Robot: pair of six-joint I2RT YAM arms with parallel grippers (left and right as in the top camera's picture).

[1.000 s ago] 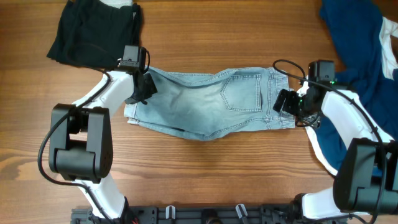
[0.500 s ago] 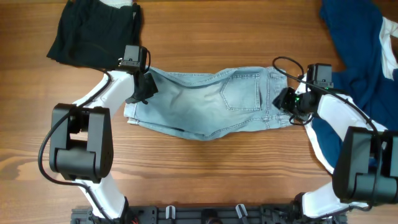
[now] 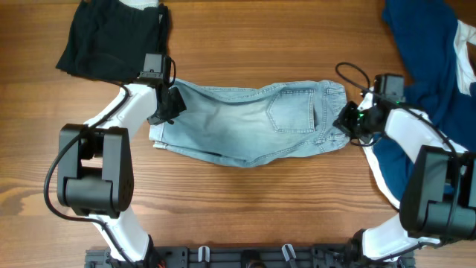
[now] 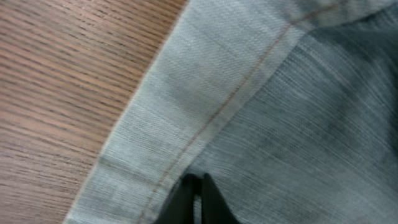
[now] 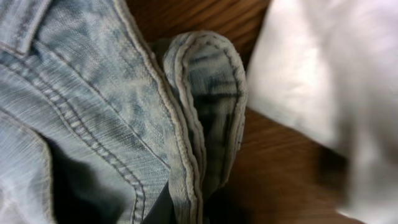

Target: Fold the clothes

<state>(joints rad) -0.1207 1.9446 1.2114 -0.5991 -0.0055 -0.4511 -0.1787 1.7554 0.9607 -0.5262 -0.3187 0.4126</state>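
Observation:
The pale blue denim shorts [image 3: 253,123] lie flat across the middle of the table, back pocket up. My left gripper [image 3: 165,110] sits at their upper left corner. In the left wrist view its dark fingertips [image 4: 198,180] are pressed together on the denim [image 4: 280,112] just inside a stitched hem. My right gripper [image 3: 348,123] is at the right end, shut on the waistband. The right wrist view shows the thick folded waistband edge [image 5: 205,93] running down between the jaws of that gripper [image 5: 186,211]. A black garment [image 3: 111,37] lies at the far left, a navy one [image 3: 424,45] at the far right.
A white cloth [image 3: 465,56] lies with the navy garment by the right edge and shows pale and blurred in the right wrist view [image 5: 311,74]. Bare wooden table [image 3: 245,208] runs in front of the shorts. The right arm's cable [image 3: 349,72] loops above the waistband.
My right gripper moved onto the waistband and closed on it. The left gripper stayed in place on the denim.

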